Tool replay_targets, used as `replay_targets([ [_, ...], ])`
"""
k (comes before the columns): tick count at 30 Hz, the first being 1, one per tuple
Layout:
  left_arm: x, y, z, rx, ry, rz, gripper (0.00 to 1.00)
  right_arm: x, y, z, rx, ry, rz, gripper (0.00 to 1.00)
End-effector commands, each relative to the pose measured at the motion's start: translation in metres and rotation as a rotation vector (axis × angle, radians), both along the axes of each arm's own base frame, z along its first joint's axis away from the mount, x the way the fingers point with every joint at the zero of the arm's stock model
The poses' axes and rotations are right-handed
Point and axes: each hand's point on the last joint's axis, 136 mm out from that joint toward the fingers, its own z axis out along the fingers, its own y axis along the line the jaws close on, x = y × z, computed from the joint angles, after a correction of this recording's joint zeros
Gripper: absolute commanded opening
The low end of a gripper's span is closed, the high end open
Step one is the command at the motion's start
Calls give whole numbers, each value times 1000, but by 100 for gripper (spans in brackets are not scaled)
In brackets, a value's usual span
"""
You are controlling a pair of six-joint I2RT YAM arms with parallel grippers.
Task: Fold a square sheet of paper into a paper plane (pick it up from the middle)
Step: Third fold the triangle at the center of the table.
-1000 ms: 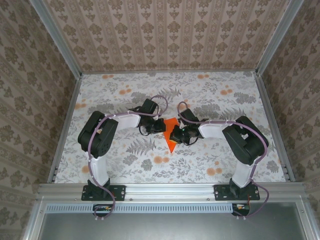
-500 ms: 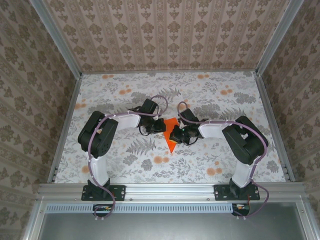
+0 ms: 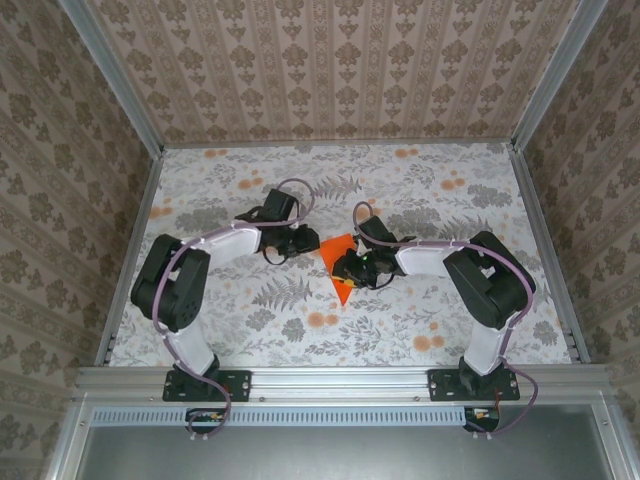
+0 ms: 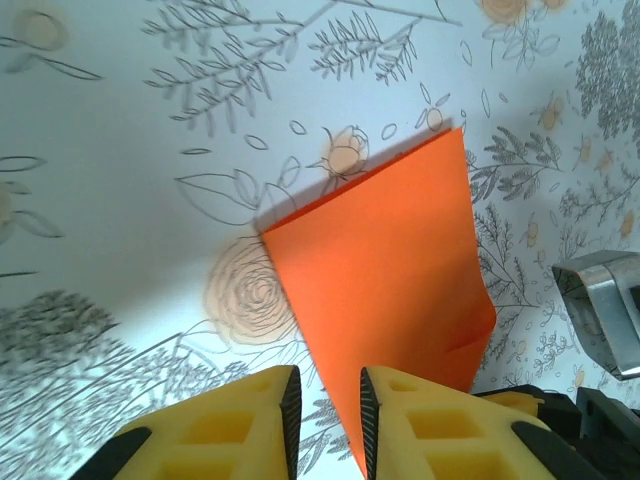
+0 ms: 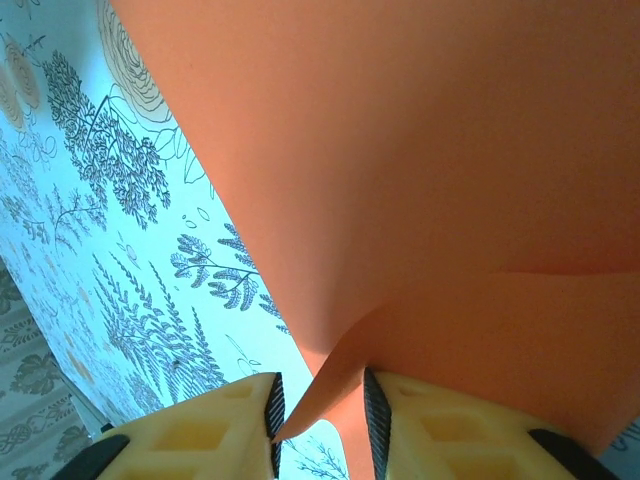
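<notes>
- Yellow-padded left gripper (image 4: 328,390) stood slightly parted, pinching nothing, at ten o'clock of the square sheet of paper (image 3: 333,258).
- Right gripper (image 5: 320,395), slightly parted, straddled its loose flap at three o'clock.
- One sheet, bright orange, folded to a point, lay mid table (image 3: 450,200); two grippers.

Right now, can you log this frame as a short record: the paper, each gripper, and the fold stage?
paper: orange, folded, mid-table, between the two grippers
left gripper: jaws slightly apart, the paper's left edge at the gap
right gripper: jaws slightly apart, a raised flap of the paper in the gap
fold stage: a wedge pointing toward the arm bases in the top view, not yet a slim dart
</notes>
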Motion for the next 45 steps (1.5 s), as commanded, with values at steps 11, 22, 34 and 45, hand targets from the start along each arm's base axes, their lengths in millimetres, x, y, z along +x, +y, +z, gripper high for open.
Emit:
replay_targets([
  [11, -18, 11, 11, -20, -18, 24, 31, -14, -16, -25, -93, 77, -18, 41],
  [22, -29, -4, 9, -51, -3, -4, 29, -20, -21, -29, -114, 93, -19, 26],
  [34, -51, -32, -1, -93, 46, -64, 15, -24, -24, -37, -138, 118, -15, 2],
  [45, -67, -51, -25, -60, 106, -108, 3, -26, -25, -39, -141, 125, -15, 0],
])
